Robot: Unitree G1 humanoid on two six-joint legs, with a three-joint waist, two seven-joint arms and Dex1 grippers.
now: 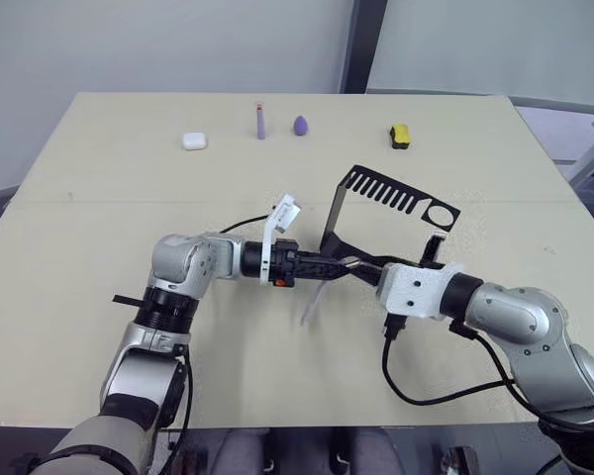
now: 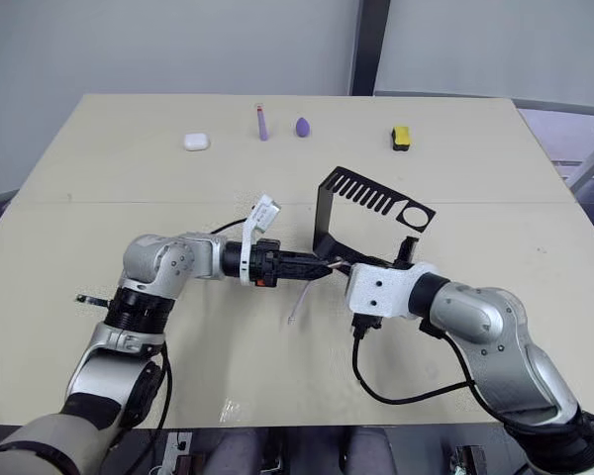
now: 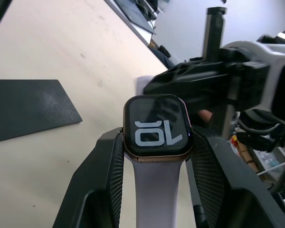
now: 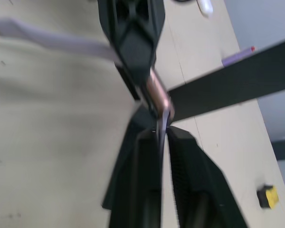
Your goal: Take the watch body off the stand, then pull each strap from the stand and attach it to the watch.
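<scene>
At table centre, seven o'clock of the stand (image 1: 376, 213): left gripper (image 3: 154, 156) clamps watch body (image 3: 156, 124), one strap (image 3: 156, 194) fitted; right gripper (image 4: 162, 137) pinches second strap (image 4: 162, 124). Your misaligned push could jam it.

Only readable thing here is on the watch body (image 3: 156, 126): its black screen shows big pale digits, "10", which appear upside down in the left wrist view, so they look like "OL" at first glance. That's it for text. A white tag (image 1: 286, 211) sticks up from the left arm near the middle of the table, but whatever's printed on it is too small to make out. No readable labels or brands anywhere else on the table.
</scene>
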